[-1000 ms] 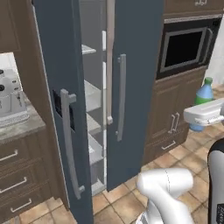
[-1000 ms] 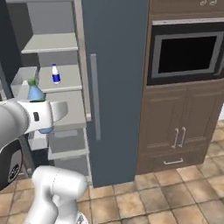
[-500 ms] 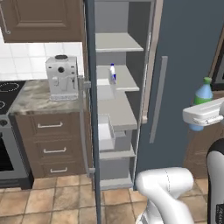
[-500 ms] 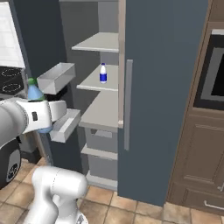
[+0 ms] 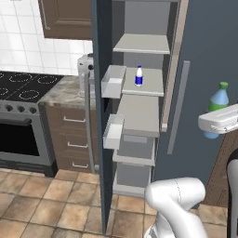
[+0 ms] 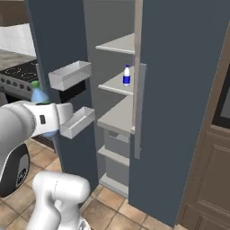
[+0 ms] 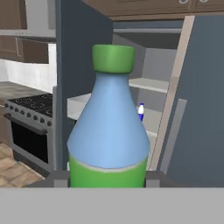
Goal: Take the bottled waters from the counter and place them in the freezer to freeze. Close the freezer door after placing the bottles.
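**Two bottles, one in my grip and one on the freezer shelf**

My gripper (image 7: 107, 177) is clamped on the taller blue bottle (image 7: 109, 131), the one with a green cap and a green band around its middle. In the hand view it stands upright between my fingertips (image 7: 57, 178) and fills the middle of the picture. In the left base view I see the same bottle (image 5: 216, 108) rising above my white hand at the right edge, held in the air in front of the closed right-hand door of the freezer (image 5: 204, 60). In the right base view its cap and shoulder (image 6: 38, 93) show just above my forearm at the left.

The freezer door (image 5: 103, 116) on the left stands open, edge-on to the left base camera, with two pale grey bins (image 5: 114, 81) on its inner side, one above the other. Inside, pale shelves are stacked one over another. The shorter white bottle (image 5: 138, 76) with a dark-blue label stands upright on the second shelf down; I also see it in the right base view (image 6: 126, 75) and, small, behind the held bottle in the hand view.

Left of the open door lies the counter (image 5: 69, 93), over brown drawers with silver handles, and beside it the black stovetop (image 5: 25, 86) above an oven. My held bottle is well apart from the shelves.
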Controlling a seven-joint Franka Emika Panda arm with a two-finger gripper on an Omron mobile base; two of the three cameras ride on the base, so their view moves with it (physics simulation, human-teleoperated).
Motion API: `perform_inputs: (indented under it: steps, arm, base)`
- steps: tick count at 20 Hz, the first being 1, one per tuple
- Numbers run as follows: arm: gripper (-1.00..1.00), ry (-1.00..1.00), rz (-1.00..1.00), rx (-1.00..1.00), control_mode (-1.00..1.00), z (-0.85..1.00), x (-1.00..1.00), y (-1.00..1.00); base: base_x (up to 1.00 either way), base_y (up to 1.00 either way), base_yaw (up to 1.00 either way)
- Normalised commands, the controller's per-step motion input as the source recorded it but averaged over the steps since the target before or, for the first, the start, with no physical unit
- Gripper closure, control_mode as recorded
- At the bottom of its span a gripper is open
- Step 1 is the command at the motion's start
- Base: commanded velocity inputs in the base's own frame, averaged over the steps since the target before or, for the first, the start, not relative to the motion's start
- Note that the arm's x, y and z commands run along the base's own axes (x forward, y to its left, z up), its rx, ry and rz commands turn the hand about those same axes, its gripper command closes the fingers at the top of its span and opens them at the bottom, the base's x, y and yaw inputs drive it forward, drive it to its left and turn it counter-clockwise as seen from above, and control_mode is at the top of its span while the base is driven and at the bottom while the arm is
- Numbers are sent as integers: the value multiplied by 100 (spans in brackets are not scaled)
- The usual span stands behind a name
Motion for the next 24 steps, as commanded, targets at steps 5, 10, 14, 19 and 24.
perform_inputs:
  steps: [5,10,14,19,24]
  arm:
    - [100,0,0,0,100,0,0,0]
    - [100,0,0,0,100,0,0,0]
    - [100,0,0,0,100,0,0,0]
    - [100,0,0,0,100,0,0,0]
    - [100,0,0,0,100,0,0,0]
  base:
    - [27,-9,0]
    - [60,-53,3]
    - [40,-38,11]
    - [3,17,3]
    - [2,42,2]
